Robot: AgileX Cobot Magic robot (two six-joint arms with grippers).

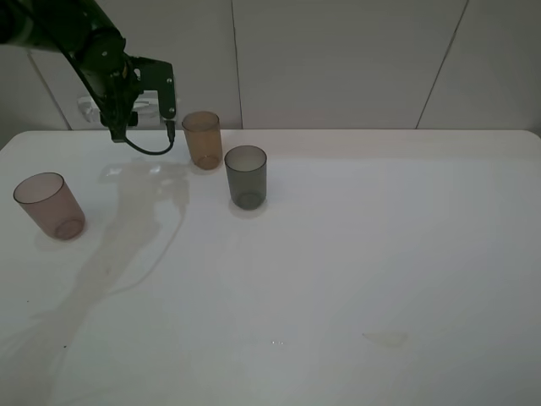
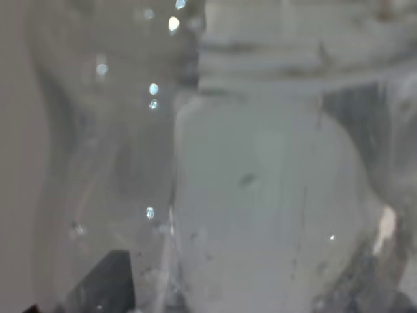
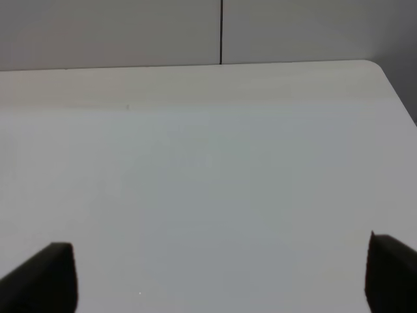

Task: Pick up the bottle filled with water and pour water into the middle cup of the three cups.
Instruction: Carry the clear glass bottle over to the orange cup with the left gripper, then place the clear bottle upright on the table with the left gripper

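My left gripper (image 1: 139, 101) is at the back left, raised above the table, and is shut on the clear bottle (image 1: 150, 106). The bottle fills the left wrist view (image 2: 260, 195), blurred, with its threaded neck showing. The amber middle cup (image 1: 202, 139) stands upright just right of the gripper and apart from it. The dark grey cup (image 1: 246, 176) stands in front of and to the right of the amber one. The pinkish-brown cup (image 1: 50, 205) stands far left. My right gripper (image 3: 221, 274) is open and empty over bare table; the exterior high view does not show it.
The white table (image 1: 338, 271) meets a white panelled wall at the back. A black cable (image 1: 152, 150) hangs from the left arm near the amber cup. A faint wet mark (image 1: 385, 339) lies at the front right.
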